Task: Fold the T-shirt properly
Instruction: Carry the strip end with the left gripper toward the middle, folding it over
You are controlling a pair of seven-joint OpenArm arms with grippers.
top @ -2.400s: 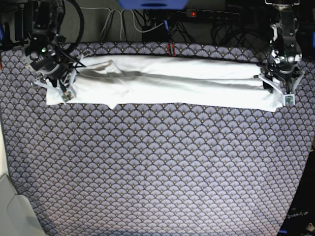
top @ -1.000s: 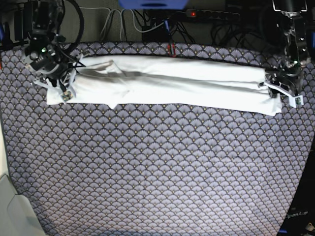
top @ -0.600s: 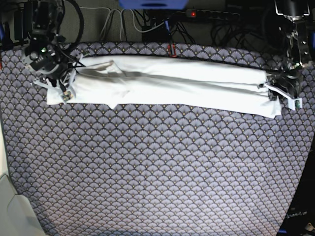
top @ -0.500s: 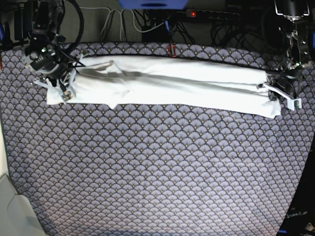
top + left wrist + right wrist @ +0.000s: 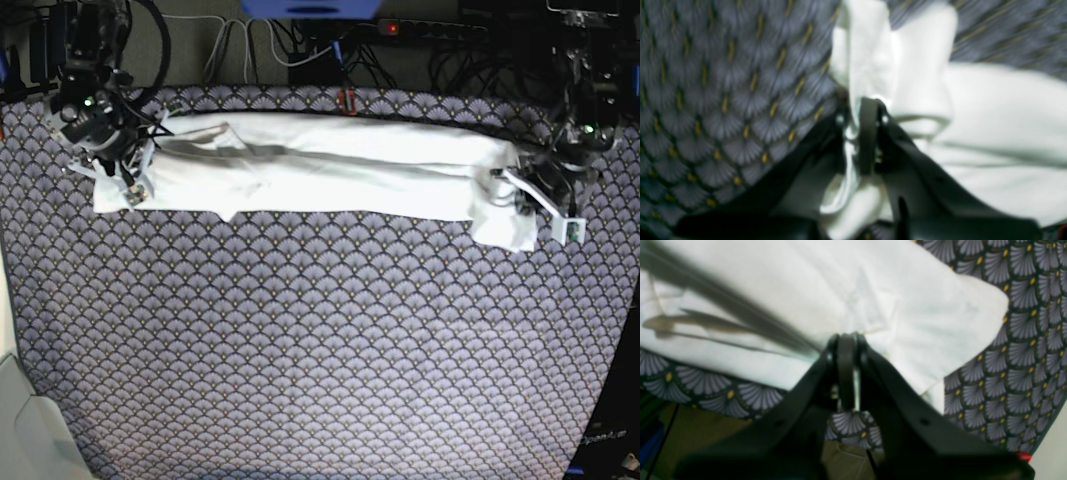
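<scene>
The T-shirt [image 5: 320, 165] lies plain white side up as a long narrow strip across the far part of the table. My left gripper [image 5: 528, 203], at the right of the base view, is shut on its right end, which is bunched and lifted. In the left wrist view the gripper [image 5: 862, 133] pinches a fold of the T-shirt [image 5: 990, 133]. At the strip's left end my right gripper [image 5: 130, 178] is shut on the cloth. The right wrist view shows that gripper [image 5: 846, 370] closed on the T-shirt [image 5: 873, 290] at its edge.
A fan-patterned tablecloth [image 5: 320, 350] covers the table. Cables and a power strip [image 5: 430, 30] run behind the far edge. A pale grey object [image 5: 20, 420] sits at the near left corner. The table's edge [image 5: 723, 396] is close to the right gripper.
My left gripper has closed on the shirt's right end and drawn it leftward and nearer, so that end now bunches up. The right gripper has stayed in place.
</scene>
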